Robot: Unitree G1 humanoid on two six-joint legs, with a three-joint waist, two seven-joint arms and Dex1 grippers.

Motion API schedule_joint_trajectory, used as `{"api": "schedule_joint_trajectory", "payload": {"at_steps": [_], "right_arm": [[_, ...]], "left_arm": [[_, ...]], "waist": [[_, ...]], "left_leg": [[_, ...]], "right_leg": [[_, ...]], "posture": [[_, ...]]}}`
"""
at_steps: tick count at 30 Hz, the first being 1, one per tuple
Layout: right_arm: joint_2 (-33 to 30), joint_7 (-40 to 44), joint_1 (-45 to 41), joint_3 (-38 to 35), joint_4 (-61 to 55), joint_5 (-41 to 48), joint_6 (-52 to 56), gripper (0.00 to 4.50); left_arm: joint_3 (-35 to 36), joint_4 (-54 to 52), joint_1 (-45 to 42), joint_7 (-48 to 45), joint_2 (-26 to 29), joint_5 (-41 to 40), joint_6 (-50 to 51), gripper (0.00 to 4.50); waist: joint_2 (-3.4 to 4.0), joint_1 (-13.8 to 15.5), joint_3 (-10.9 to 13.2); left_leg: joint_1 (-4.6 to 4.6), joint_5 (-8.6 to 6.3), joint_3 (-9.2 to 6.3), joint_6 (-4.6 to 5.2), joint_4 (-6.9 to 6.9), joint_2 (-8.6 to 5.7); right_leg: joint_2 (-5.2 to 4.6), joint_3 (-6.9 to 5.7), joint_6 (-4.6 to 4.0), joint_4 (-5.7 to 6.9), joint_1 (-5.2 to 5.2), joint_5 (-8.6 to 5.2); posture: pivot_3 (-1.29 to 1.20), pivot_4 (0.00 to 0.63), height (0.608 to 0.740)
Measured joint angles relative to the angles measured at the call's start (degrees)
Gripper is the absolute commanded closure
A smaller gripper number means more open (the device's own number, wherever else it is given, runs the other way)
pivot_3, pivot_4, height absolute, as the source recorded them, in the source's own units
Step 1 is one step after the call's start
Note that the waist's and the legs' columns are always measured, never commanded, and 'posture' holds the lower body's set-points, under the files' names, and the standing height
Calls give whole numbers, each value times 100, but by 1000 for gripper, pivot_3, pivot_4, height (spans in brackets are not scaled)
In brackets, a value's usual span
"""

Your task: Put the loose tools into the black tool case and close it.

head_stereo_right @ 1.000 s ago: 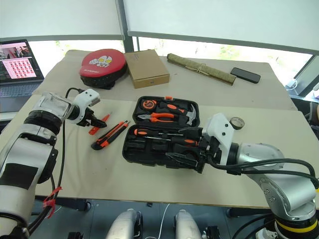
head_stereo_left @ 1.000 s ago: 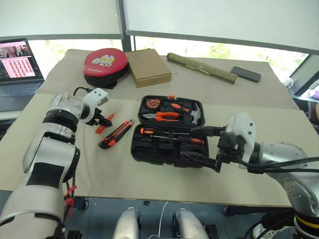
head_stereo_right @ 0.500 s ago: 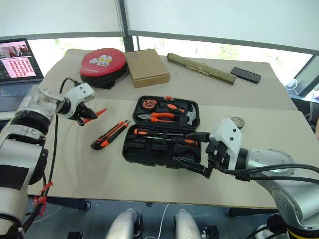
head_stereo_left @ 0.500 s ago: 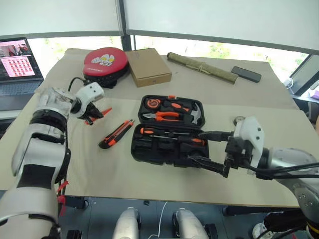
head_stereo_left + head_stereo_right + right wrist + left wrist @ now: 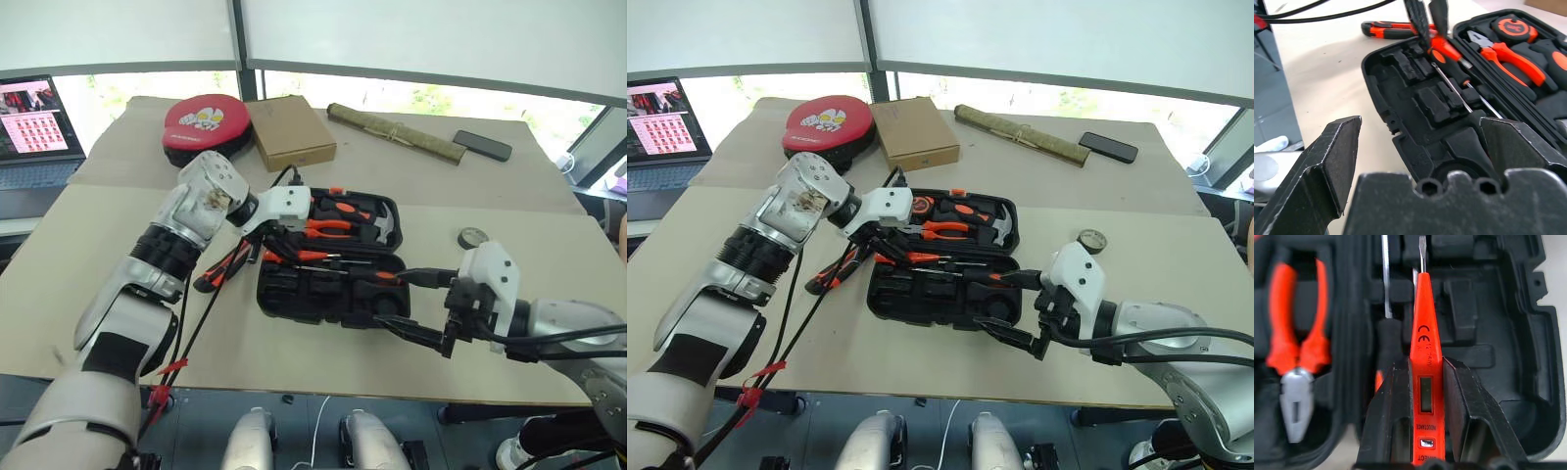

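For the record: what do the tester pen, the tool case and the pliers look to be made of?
Tester pen: glossy orange plastic, judging by the moulded markings and small window, with a bare metal tip.
Tool case: matt black moulded plastic, with shaped recesses and a dull surface.
Pliers: grey steel head with a dull sheen; smooth orange grips, probably rubber or plastic.

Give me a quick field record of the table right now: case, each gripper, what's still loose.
case: black tool case open, lying flat
already in case: pliers, hammer, screwdriver
left gripper: shut on orange tester pen, above the case's front half
right gripper: open, holding nothing, at the case's front right corner
still loose: utility knife on the table left of the case; tape roll to its right
case lid: not yet closed
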Motion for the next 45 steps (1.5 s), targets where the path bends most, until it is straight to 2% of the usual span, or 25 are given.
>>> {"api": "schedule_joint_trajectory", "payload": {"at_steps": [13,23,32,33,41,45], "right_arm": [[114,-387,262,-13,-246,5,-30,0],[114,-481,347,-54,-280,26,-32,0],[141,-565,232,-89,-279,170,-36,0],[149,-591,217,-87,-279,172,-36,0],[174,-619,173,-74,-272,187,-45,0],[180,-616,187,-79,-266,221,-49,0]], "left_arm": [[-385,-527,242,-250,-260,99,232,4074],[-499,-90,154,67,-428,455,99,4074],[-557,-175,133,-31,-387,553,331,4074],[-557,-183,137,-13,-387,554,338,3575],[-485,-510,251,-215,-224,426,856,956],[43,-919,263,-268,195,16,1038,956]], "waist": [[0,10,0],[3,11,-2],[7,-25,-5],[7,-24,-5],[7,-21,-5],[7,-31,-5]], "left_leg": [[0,0,-5,0,3,-2],[5,0,-13,0,4,-8],[9,0,-21,1,3,-8],[9,1,-22,1,4,-8],[6,1,-23,1,4,-9],[5,1,-27,1,5,-7]], "right_leg": [[-2,0,1,-1,3,-1],[-3,-1,1,1,10,-1],[0,0,0,7,11,-1],[0,-1,0,7,12,-1],[-1,0,1,7,8,-1],[-1,0,0,9,6,-1]], "posture": [[0,150,740],[0,150,740],[0,150,740],[0,150,740],[0,150,740],[0,150,740]]}}
